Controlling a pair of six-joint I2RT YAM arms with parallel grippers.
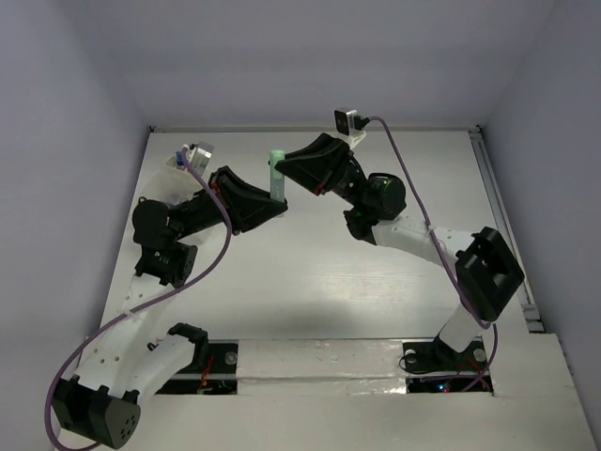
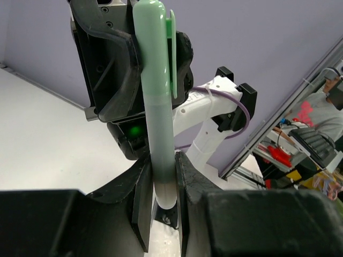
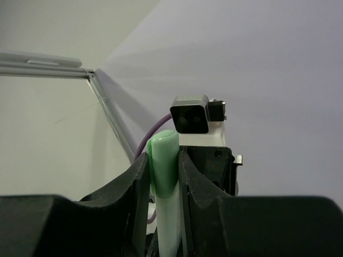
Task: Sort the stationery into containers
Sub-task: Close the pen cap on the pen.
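A pale green marker (image 1: 276, 177) with a brighter green clipped cap hangs in the air above the far middle of the table, held at both ends. My left gripper (image 1: 273, 204) is shut on its lower, uncapped end; in the left wrist view the barrel (image 2: 158, 112) rises from between those jaws (image 2: 164, 179). My right gripper (image 1: 285, 165) is shut on the cap end, and the green cap (image 3: 163, 152) sits squeezed between its fingers (image 3: 164, 167). A whitish container is in view at the far left of the table, partly behind my left arm, with a blue piece of stationery in it.
The white table (image 1: 310, 282) is walled by pale panels at the back and sides. A metal rail (image 1: 508, 235) runs along its right edge. Beyond that edge, the left wrist view shows a person (image 2: 323, 104) and workshop clutter.
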